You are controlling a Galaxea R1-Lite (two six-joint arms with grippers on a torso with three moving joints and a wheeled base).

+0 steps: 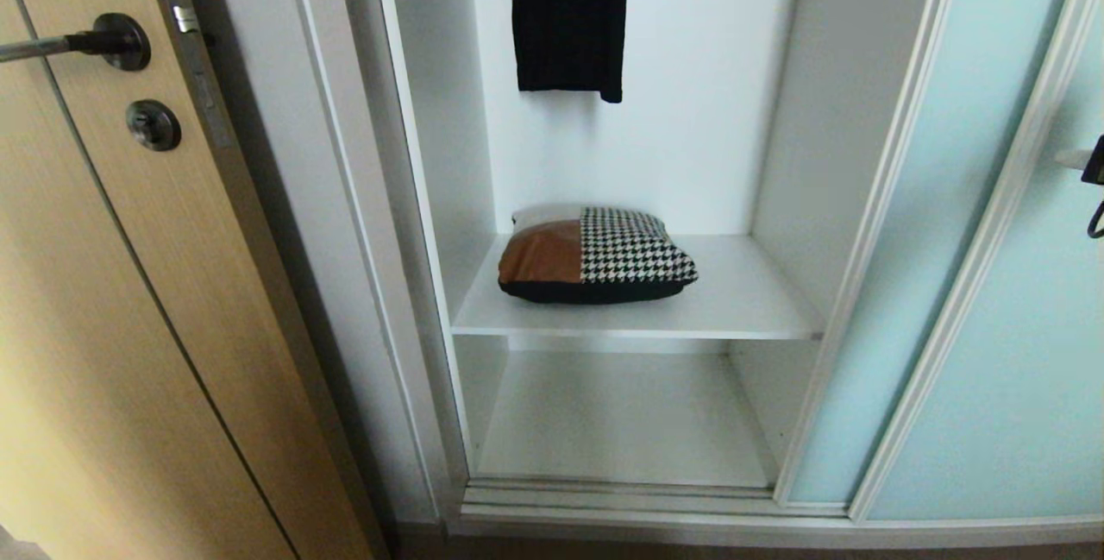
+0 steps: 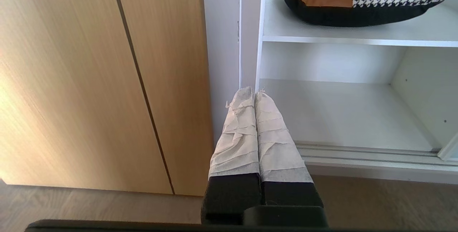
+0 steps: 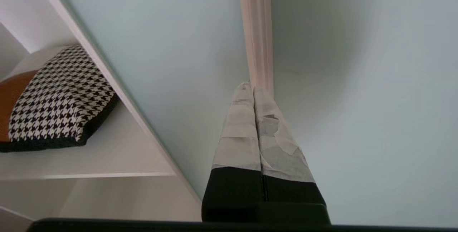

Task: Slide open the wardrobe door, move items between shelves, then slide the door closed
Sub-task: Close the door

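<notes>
Right end effector (image 3: 253,88) closed, empty, against sliding wardrobe door (image 3: 179,46), cushion (image 3: 57,96) apart

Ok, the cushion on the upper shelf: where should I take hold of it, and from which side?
Grip the cushion by its black front edge, coming straight in through the open front of the wardrobe. It lies flat on the upper shelf with that edge facing out and bare board on both sides, so a level pinch across the soft rim probably holds best.

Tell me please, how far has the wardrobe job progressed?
Done: the sliding wardrobe door stands open. In hand: the right gripper, fingers shut, is at the door frame. Left: the cushion lies on the upper shelf; the lower shelf is bare, and the door needs closing.
</notes>
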